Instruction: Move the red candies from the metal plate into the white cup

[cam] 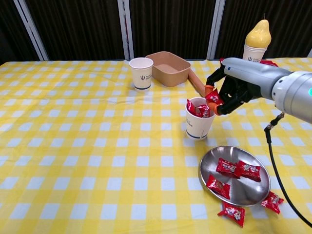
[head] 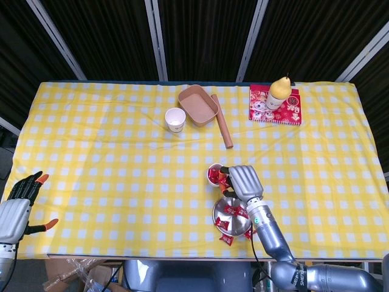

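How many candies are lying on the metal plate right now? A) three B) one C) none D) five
A: the chest view shows three red candies on the metal plate, with two more on the tablecloth beside it, while the right robot hand holds another at the white cup.

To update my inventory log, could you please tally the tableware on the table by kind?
Paper cups: 3
Metal plate: 1
Brown tray: 1
Total: 5
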You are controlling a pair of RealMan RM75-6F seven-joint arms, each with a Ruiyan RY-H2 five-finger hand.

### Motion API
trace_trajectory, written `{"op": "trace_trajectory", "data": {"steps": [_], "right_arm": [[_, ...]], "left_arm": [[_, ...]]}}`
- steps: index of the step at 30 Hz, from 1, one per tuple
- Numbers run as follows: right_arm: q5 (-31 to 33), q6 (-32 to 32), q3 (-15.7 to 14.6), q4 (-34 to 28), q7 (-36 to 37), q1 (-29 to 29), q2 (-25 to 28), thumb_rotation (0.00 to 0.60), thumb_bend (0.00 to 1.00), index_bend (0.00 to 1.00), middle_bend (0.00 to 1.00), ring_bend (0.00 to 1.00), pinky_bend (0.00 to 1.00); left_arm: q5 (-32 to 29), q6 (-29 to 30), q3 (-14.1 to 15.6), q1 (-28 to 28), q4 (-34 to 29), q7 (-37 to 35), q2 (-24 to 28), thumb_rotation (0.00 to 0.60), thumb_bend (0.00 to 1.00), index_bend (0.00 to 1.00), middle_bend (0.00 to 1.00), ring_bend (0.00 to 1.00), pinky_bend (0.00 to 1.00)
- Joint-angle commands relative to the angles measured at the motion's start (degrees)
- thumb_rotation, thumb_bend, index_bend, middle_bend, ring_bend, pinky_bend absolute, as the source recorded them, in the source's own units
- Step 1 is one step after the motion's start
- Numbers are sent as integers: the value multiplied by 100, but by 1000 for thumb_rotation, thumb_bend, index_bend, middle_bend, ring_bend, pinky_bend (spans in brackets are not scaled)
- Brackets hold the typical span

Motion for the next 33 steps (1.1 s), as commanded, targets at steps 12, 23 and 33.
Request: {"op": "trace_trajectory", "data": {"steps": [12,23,33], "right_arm": [[625,-301,116,848,91,518,-385,600,600,508,895,988,984],[411,-120,-15,622,235,512,-277,600,482,355,895,988,984],[374,144,-142,350,138,511,-263,600,427,279,895,988,984]], "left_arm": [[-112,-107,-17,-35,-48,-27,44,600,0,0,0,0,0],[-110,-99,-17,-34,-62,-35,49,600,0,0,0,0,0],[-49,-44,-1,-16,-59,-13,41,600,0,0,0,0,0]]}}
